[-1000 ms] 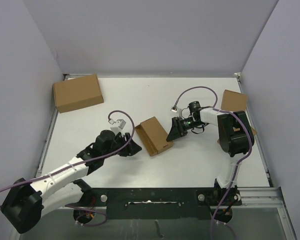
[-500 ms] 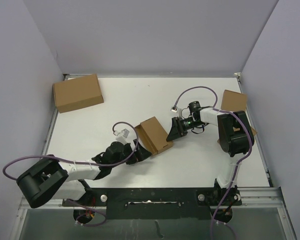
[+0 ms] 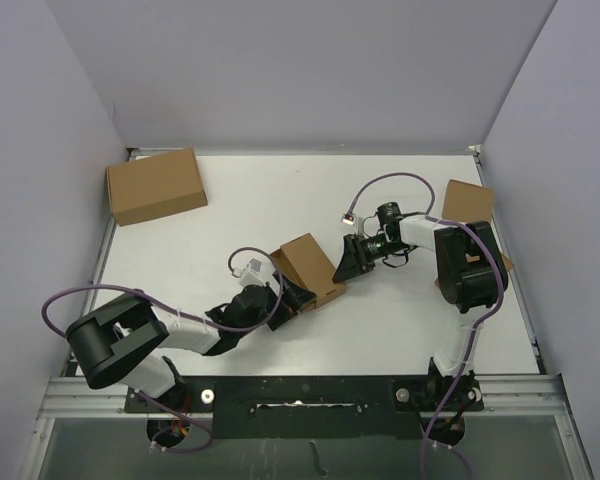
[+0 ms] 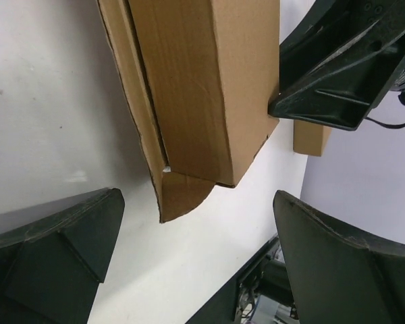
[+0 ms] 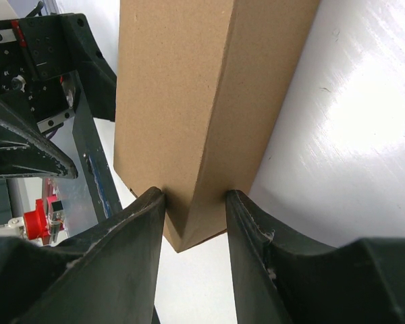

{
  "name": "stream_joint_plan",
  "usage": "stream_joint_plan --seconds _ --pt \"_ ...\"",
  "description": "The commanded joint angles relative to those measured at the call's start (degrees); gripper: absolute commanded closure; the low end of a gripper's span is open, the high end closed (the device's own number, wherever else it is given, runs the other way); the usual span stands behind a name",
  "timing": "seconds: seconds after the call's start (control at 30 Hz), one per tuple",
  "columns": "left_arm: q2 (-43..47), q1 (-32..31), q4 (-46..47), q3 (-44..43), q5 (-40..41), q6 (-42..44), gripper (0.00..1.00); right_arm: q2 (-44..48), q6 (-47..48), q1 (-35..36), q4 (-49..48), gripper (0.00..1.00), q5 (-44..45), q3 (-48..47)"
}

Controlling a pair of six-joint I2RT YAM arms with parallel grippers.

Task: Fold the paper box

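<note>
The right gripper [image 3: 346, 262] is clamped on the 3 o'clock end of the paper box [image 3: 306, 268], likely to steady it mid-table. The left gripper [image 3: 283, 300], jaws spread wide, sits at the box's 7 o'clock (facing the loose end flap [image 4: 185, 196]), probably ready to tuck it.

Top view: bright, even, diffuse light from above. The white table [image 3: 280, 190] reads clean, with only faint shadows under the arms.
Left wrist view: a soft grey shadow lies on the table beside the paper box [image 4: 202, 88]. The fingers of the left gripper [image 4: 196, 202] are dark and slightly soft.
Right wrist view: broad glare whitens the table at right — the cardboard grain is sharp, while the fingers of the right gripper [image 5: 194, 196] blur a little near the lens.
</note>
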State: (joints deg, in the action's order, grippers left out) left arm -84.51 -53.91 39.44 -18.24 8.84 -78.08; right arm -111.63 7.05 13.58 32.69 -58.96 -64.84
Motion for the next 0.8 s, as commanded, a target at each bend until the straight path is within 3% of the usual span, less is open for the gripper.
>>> stream_joint_plan --seconds 0.0,0.3,0.53,0.77 --pt "-1.0 -1.6 -3.4 -3.9 4.6 -6.4 0.07 -2.2 2.7 0.1 -0.7 0.61 7.5 -0.4" --pt "1.2 -4.1 -25.4 -11.1 9.5 -13.3 0.21 -2.4 2.7 0.2 -0.7 0.61 7.5 -0.3" --pt "0.2 -4.6 -28.0 -13.5 9.2 -14.2 0.25 -2.5 2.7 0.4 -0.7 0.61 7.6 -0.4" --pt "-1.0 -4.8 -27.4 -14.7 8.5 -14.5 0.36 -2.5 2.7 0.4 -0.6 0.61 7.7 -0.4"
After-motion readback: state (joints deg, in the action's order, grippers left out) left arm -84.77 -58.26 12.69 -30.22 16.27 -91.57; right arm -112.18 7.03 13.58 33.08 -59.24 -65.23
